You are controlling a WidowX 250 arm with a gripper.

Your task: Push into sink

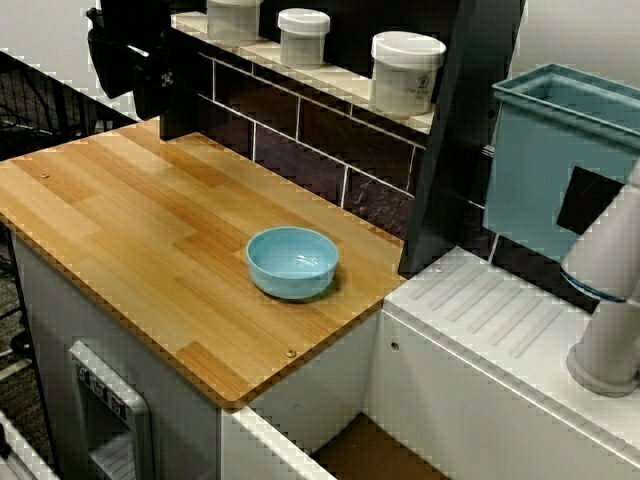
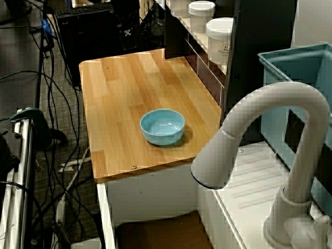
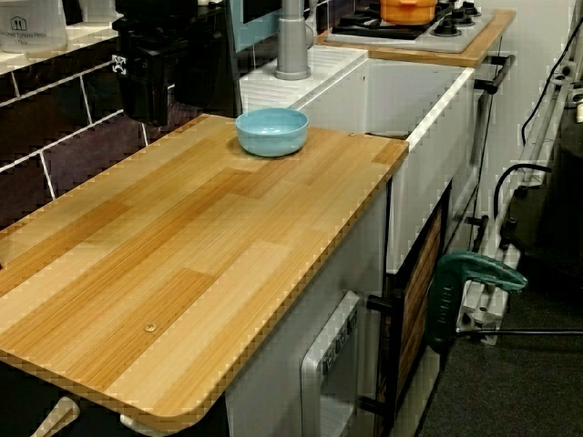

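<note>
You have the light-blue bowl (image 1: 292,262) upright on the wooden countertop (image 1: 130,230), near the edge that borders the sink (image 1: 380,455); the sink lies just past that edge. Your gripper (image 1: 128,55) hangs dark over the far end, well apart from the bowl; I cannot tell how its jaws stand.

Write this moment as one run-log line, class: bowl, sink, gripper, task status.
bowl: upright on wooden counter, near sink-side edge | sink: nothing seen inside | gripper: far end, clear of bowl, jaws unclear | push: not begun
</note>
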